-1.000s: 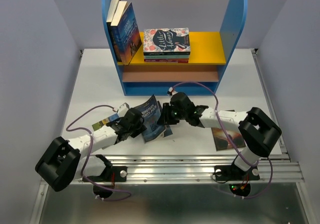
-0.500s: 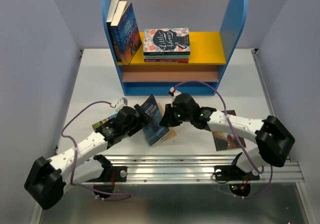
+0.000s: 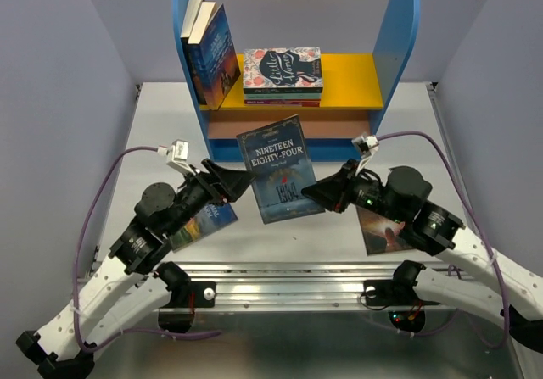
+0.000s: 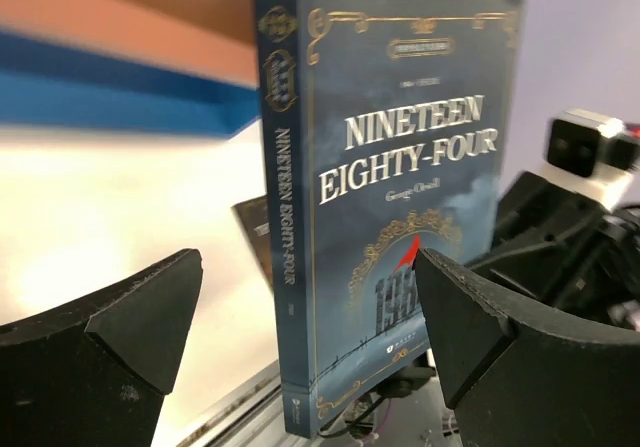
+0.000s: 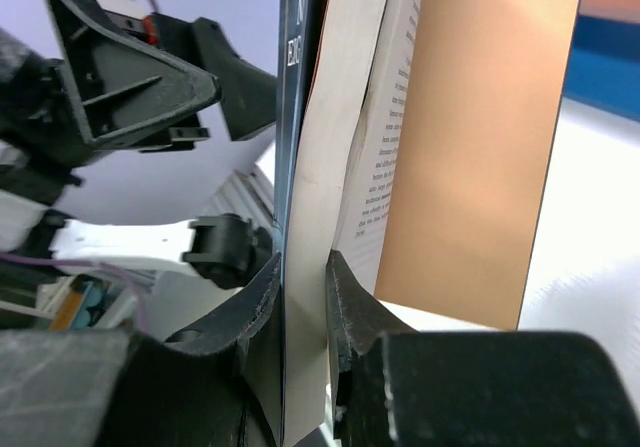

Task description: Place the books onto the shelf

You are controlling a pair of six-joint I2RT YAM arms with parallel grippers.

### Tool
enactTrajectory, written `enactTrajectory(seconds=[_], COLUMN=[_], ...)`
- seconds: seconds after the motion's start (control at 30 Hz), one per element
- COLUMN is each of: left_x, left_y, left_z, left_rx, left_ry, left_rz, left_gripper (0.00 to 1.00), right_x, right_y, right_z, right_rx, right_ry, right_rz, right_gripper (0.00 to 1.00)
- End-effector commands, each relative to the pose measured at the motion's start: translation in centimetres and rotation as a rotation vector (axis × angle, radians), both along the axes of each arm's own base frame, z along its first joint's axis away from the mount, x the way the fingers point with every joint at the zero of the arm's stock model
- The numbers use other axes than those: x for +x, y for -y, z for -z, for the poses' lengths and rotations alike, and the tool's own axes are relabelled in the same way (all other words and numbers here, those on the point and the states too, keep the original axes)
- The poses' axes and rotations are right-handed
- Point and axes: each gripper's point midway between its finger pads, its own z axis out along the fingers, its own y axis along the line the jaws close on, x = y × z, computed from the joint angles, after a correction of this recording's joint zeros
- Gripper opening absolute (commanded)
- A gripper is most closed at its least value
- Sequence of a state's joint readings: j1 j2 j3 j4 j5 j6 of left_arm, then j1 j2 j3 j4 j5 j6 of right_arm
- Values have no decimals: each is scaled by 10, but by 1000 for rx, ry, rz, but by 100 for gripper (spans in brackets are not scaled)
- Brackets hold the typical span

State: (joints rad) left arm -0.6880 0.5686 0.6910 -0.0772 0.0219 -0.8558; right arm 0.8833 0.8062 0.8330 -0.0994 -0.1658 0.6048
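A blue "Nineteen Eighty-Four" book (image 3: 278,169) hangs upright in the air in front of the shelf (image 3: 392,40). My right gripper (image 3: 316,194) is shut on its lower right edge. In the right wrist view the fingers (image 5: 303,267) pinch the front cover and some pages, while the back cover (image 5: 480,137) flares away. My left gripper (image 3: 240,184) stands open to the book's left, not touching it. In the left wrist view the book (image 4: 400,197) shows its front cover between the wide fingers (image 4: 307,267). Two books (image 3: 212,52) lean upright at the left end of the shelf's yellow board (image 3: 352,78).
A floral "Little Women" stack (image 3: 282,72) lies flat on the yellow board. One book (image 3: 377,233) lies on the table under my right arm, and another (image 3: 199,226) lies under my left arm. The tan lower board (image 3: 225,129) is partly hidden by the held book.
My left gripper opened, let go of the blue book and rose. The right gripper tightened on the book and lifted it upright, with the cover facing the top camera.
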Motion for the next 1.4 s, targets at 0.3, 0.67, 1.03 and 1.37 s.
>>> enactTrajectory(seconds=[0.3, 0.67, 1.03, 1.37], left_x=[-20, -24, -32, -22], left_y=[26, 17, 21, -5], left_z=[-83, -90, -95, -142], left_rx=[-54, -76, -129, -119], left_ry=[367, 404, 417, 523], left_rz=[203, 172, 212, 55], left_gripper=[99, 84, 34, 0], right_x=[-52, -55, -35, 12], right_y=[-4, 5, -14, 6], right_z=[-92, -102, -96, -50], right_rx=[246, 235, 260, 91], right_ry=[153, 189, 171, 59], right_rz=[-255, -240, -212, 79], right_gripper=[1, 1, 1, 100])
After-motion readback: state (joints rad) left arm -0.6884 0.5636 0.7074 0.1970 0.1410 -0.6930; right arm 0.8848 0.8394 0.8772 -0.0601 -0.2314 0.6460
